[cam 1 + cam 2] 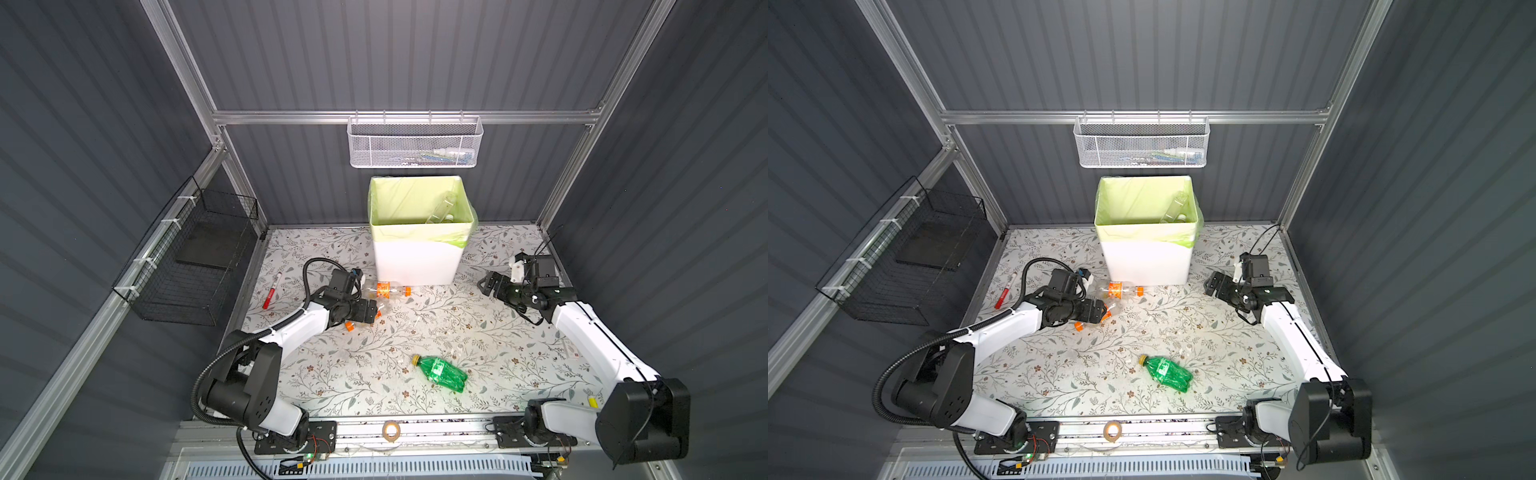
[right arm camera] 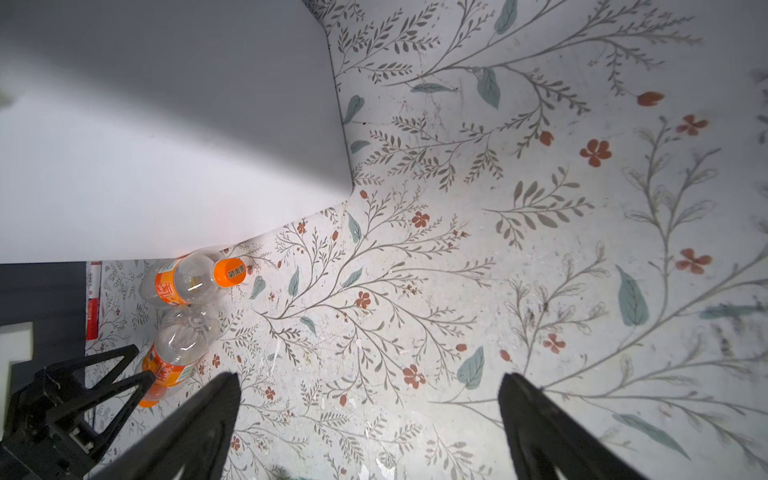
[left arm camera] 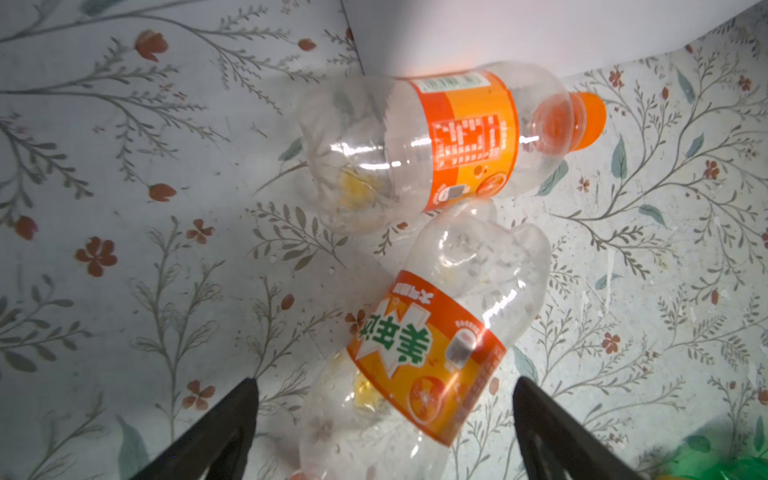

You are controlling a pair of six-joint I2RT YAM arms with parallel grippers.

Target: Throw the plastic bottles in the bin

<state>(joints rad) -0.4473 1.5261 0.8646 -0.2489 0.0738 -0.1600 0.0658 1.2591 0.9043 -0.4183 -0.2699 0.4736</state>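
left gripper (image 3: 384,382) straddling orange-label bottle (image 3: 428,365) lying on floral mat (image 3: 124,208), jaws spread wide, right gripper (image 2: 369,376) hovering near bin (image 1: 415,262), jaws likewise standing apart

The white bin (image 1: 417,262), lined with a pale green bag (image 1: 399,199), stands upright at the back of the table (image 1: 478,345), with a clear bottle (image 1: 441,210) leaning inside. An orange-labelled bottle (image 1: 388,289) lies at its foot, a second orange-labelled bottle (image 3: 428,357) just beside it. A dented green bottle (image 1: 442,372) lies well apart, nearer the front.
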